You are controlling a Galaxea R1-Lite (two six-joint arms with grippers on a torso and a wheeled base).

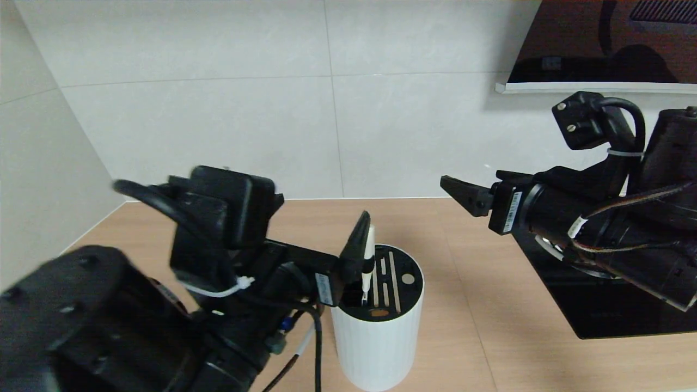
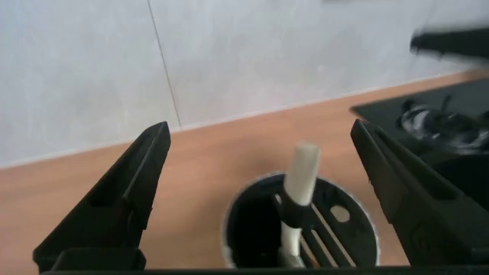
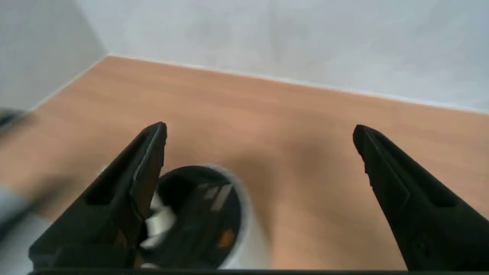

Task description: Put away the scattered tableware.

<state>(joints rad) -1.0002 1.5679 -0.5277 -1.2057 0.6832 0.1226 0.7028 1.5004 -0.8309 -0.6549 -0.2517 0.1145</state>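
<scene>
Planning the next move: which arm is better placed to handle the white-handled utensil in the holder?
Left, likely: the left hand, open, straddles the utensil standing in the holder; the right hand hangs off to the side.

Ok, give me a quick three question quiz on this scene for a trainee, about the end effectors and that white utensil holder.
1. True or false: the left end effector is shut on the white-handled utensil.
2. Where does the utensil stand? A) in a slot of the white holder; B) in a drawer; C) in a mug.
3. Is the right end effector open or shut?

Key: 1 false, it is open, with the handle between its spread fingers. 2 A. 3 open.
</scene>
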